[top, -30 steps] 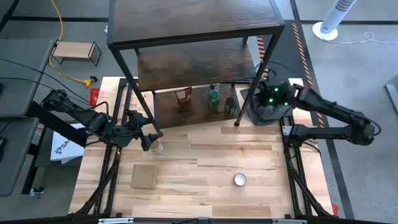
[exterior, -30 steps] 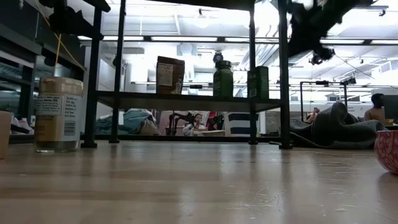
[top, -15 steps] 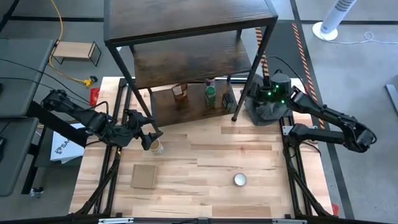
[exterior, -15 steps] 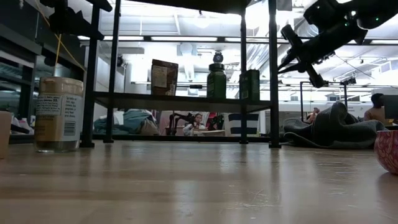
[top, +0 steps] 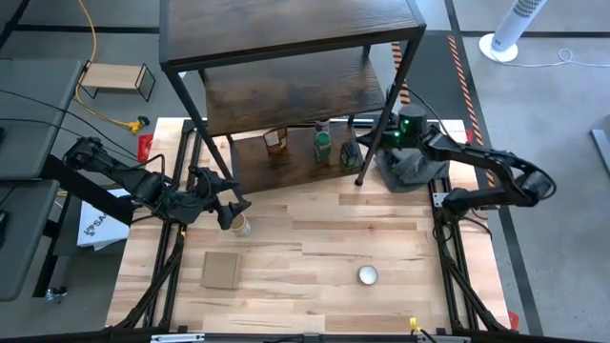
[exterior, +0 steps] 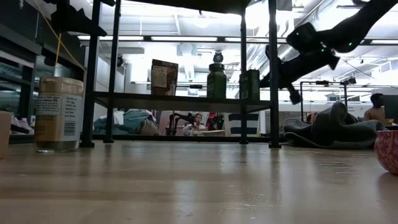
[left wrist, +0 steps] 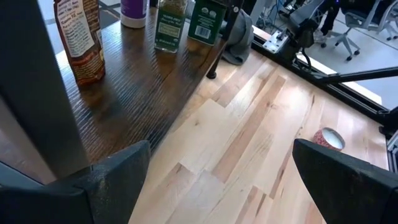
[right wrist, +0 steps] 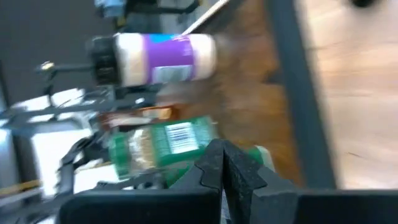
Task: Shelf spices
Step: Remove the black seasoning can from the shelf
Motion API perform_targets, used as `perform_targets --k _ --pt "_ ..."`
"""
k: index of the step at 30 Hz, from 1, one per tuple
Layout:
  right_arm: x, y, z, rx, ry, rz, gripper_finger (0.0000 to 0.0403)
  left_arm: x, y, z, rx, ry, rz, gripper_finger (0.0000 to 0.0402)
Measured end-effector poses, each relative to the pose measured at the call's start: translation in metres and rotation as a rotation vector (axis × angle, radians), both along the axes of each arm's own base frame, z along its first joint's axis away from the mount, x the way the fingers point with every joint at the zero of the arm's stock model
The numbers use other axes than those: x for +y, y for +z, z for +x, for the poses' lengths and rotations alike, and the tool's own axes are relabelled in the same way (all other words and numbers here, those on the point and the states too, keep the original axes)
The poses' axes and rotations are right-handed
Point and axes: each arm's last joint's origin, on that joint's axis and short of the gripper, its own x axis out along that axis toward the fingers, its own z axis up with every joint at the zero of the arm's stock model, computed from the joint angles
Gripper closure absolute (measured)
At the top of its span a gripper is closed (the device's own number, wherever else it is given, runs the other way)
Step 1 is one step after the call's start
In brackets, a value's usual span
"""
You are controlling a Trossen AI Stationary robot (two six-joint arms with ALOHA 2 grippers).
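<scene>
The shelf [top: 286,57] stands at the table's far side. On its lowest board [left wrist: 143,87] stand a brown-orange pouch [left wrist: 78,37], a purple-labelled jar [right wrist: 155,59], a green-labelled jar [left wrist: 169,25] and a dark green tin [left wrist: 204,22]. My right gripper [top: 374,141] is shut and reaches in from the shelf's right side, close to the tin [top: 351,152]. A tan-lidded jar [top: 241,226] stands upright on the table. My left gripper [top: 225,211] hangs open just above and left of it, with nothing between its fingers. My right gripper points its shut fingertips [right wrist: 222,163] slanting down from the right at the green tin and the green-labelled jar [right wrist: 165,146]. I cannot tell whether they touch either one.
A flat cardboard square [top: 220,270] and a small red-patterned bowl [top: 368,275] lie on the near half of the table. A grey cloth [top: 410,167] is heaped at the right arm's base. The shelf's front right post [top: 360,181] stands beside my right gripper.
My right gripper has come down and toward the shelf's lowest board from the right, rolling as it went, and has stayed shut. Early in this second the shelf slid and turned a little toward the table's left with the spices on it, then held still.
</scene>
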Motion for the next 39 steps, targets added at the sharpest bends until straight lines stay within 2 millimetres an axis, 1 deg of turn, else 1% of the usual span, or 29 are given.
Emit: perform_targets --k 3,7,13,18,26,39 --pt "-0.004 -0.003 0.002 -0.031 0.051 0.006 0.0403 0.0 0.0 0.0 0.001 -0.001 0.0 0.0012" --pt "-0.007 -0.008 -0.001 -0.034 0.153 -0.006 0.0403 0.0 0.0 0.0 0.0 0.001 0.001 0.0012" --pt "-0.011 -0.008 -0.007 -0.052 0.223 -0.058 0.0403 0.0 0.0 0.0 -0.004 0.006 -0.006 0.0012" --pt "-0.008 -0.008 -0.006 -0.073 0.308 -0.075 0.0403 0.0 0.0 0.0 -0.011 0.013 -0.02 0.0012" --pt "-0.001 -0.008 0.001 -0.07 0.363 -0.119 0.0403 0.0 0.0 0.0 -0.013 0.016 -0.019 0.0012" --pt "0.01 -0.008 0.011 -0.077 0.42 -0.127 0.0403 0.0 0.0 0.0 -0.013 0.017 -0.019 0.0012"
